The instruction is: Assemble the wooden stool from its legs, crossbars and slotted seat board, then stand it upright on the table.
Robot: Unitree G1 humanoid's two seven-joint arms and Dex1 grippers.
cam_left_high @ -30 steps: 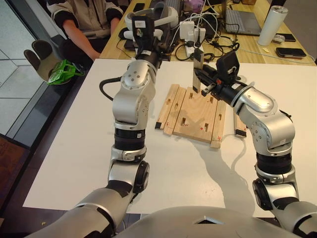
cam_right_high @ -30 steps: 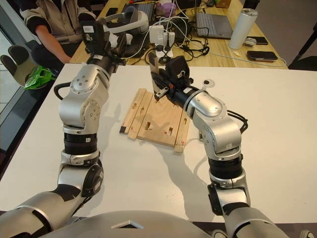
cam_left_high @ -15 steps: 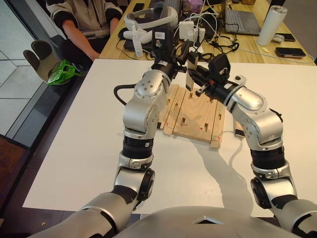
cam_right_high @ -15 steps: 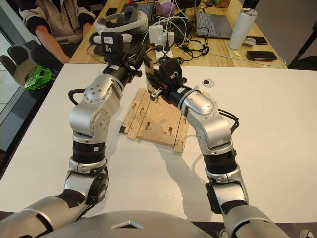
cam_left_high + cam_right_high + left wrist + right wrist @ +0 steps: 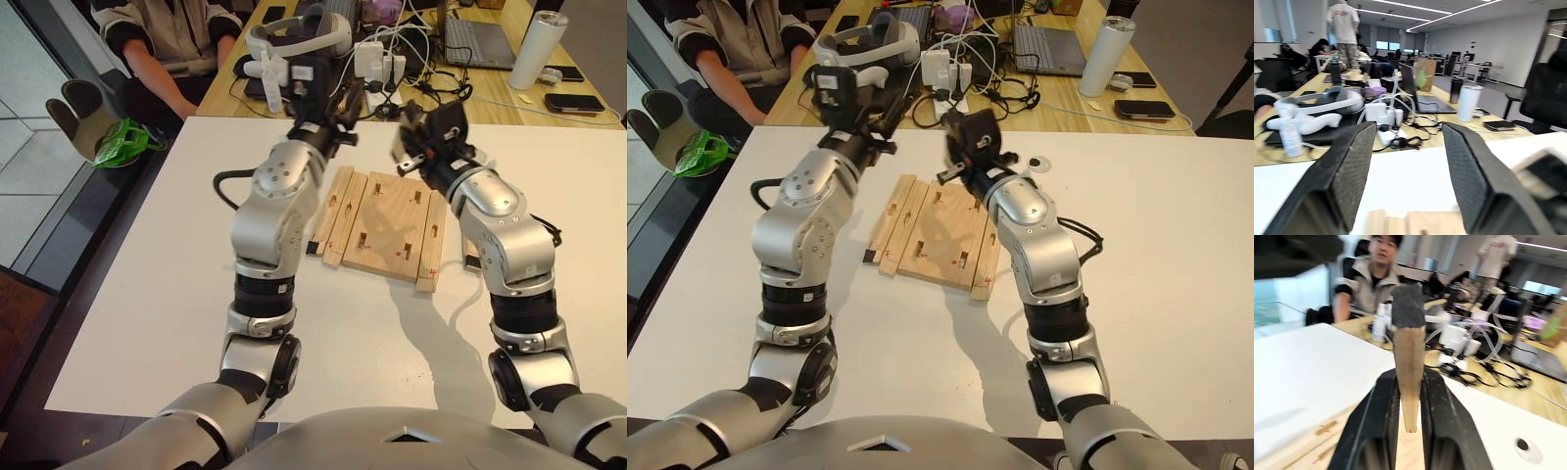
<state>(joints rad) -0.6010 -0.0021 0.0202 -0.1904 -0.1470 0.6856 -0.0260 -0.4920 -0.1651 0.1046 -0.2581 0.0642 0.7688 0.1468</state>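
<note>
- Right gripper (image 5: 1409, 382) is clamped on a wooden leg (image 5: 1409, 347). The leg's long axis stands upright across the fingers, dark-capped end pointing up.
- Left gripper (image 5: 1408, 144): fingers apart, nothing between them.
- Slotted seat board (image 5: 392, 230) lies flat on the table (image 5: 147, 294), below both grippers.

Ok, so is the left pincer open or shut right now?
Open. In the left wrist view the left pincer has its two pads spread wide apart, with the white table showing between them and nothing gripped.
</note>
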